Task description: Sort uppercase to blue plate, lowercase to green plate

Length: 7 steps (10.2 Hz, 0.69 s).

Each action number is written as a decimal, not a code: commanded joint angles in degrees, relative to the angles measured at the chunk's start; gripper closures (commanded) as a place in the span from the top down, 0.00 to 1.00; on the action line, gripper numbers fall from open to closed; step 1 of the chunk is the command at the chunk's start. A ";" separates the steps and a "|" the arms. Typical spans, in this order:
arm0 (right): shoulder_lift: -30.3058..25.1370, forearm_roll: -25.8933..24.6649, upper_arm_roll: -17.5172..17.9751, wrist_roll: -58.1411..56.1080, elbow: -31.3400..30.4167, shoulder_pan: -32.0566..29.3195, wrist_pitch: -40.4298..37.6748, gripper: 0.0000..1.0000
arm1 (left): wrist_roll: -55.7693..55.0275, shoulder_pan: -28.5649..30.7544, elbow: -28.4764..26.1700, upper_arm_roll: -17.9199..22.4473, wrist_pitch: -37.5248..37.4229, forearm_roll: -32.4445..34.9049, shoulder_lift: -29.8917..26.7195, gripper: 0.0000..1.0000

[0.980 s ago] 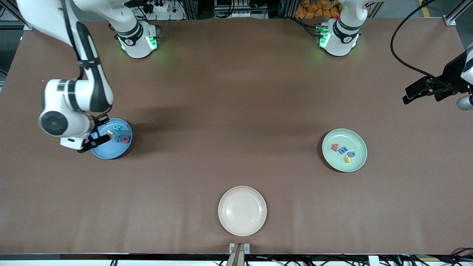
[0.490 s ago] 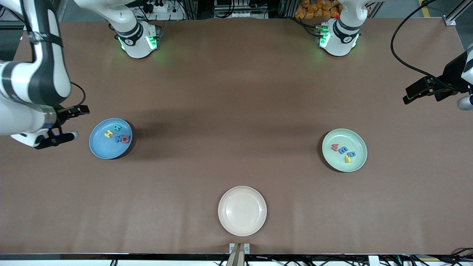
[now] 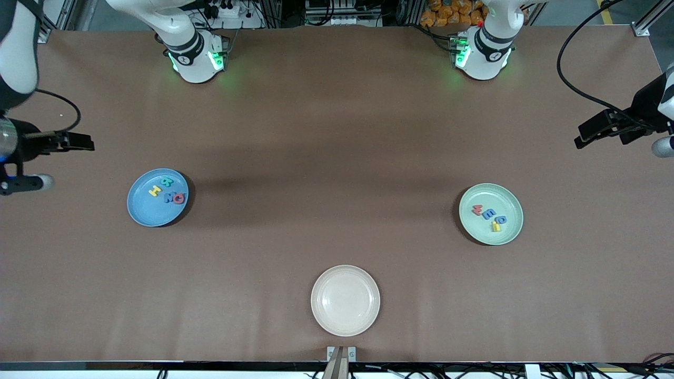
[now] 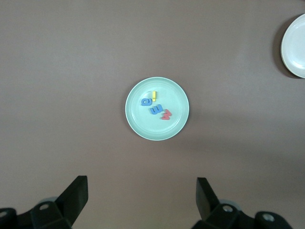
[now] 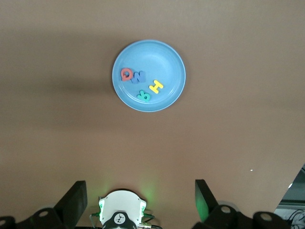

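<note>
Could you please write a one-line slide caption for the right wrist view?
Four small foam capital letters lie in the round sky-blue plate on the brown table, between open fingers.

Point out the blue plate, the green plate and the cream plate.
blue plate [image 3: 143,210], front view, bare floor.
green plate [image 3: 503,235], front view, bare floor near rim.
cream plate [image 3: 345,300], front view, centre.

The front view's edge is cutting off only the rear of the right end effector [image 3: 39,160] at the right arm's end of the table, and of the left end effector [image 3: 613,138] at the other end. In each wrist view only the fingertips [image 4: 76,195] are showing. The picture's edge is clipping the cream plate [image 4: 296,46] in the left wrist view. The lowercase letters [image 3: 490,215] are looking too small to read surely.
</note>
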 commanded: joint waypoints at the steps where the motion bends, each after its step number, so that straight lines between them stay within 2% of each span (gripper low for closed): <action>1: -0.13 -0.58 2.15 0.91 4.37 -1.78 -1.99 1.00 | 0.22 0.42 0.42 -0.04 -0.22 -1.33 -0.06 1.00; 4: -0.13 0.29 2.50 1.18 4.55 -3.45 -1.98 1.00 | 0.31 0.42 0.42 -0.04 -0.22 -1.24 -0.23 1.00; 5: -0.22 5.69 3.11 1.61 3.94 -5.89 -1.63 1.00 | 0.31 0.33 0.42 0.05 -0.22 -1.24 -0.23 1.00; 6: -0.13 7.14 2.86 1.53 3.50 -6.53 -0.41 1.00 | 0.31 0.33 0.42 0.05 -0.22 -1.07 -0.23 1.00; 7: -0.65 5.50 2.94 1.61 2.02 -6.53 0.56 1.00 | 0.31 0.25 0.42 -0.04 -0.22 -1.06 -0.41 1.00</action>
